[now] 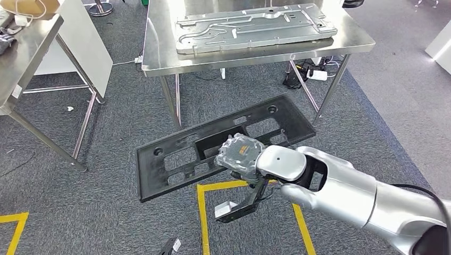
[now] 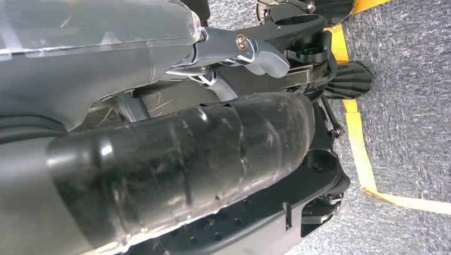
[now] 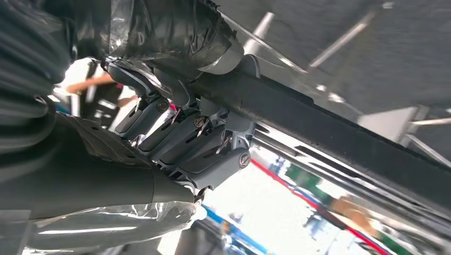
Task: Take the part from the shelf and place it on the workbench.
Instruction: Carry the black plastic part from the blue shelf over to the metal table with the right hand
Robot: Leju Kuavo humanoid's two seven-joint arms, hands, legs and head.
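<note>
Your right hand (image 1: 240, 154) is gripping the black part (image 1: 175, 159) mid-edge, carrying it tilted above the floor, short of the counter (image 1: 159, 53). Left hand (image 2: 175, 164): can't tell.

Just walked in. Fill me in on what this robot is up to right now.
The robot's right hand grips a long black plastic part by one of its inner bars and carries it above the carpet, short of the steel workbench ahead. A grey metal panel already lies on that bench. The right wrist view shows the fingers wrapped around the part's bar. The left hand hangs low over yellow floor tape, apparently holding nothing. The part is not yet placed.
</note>
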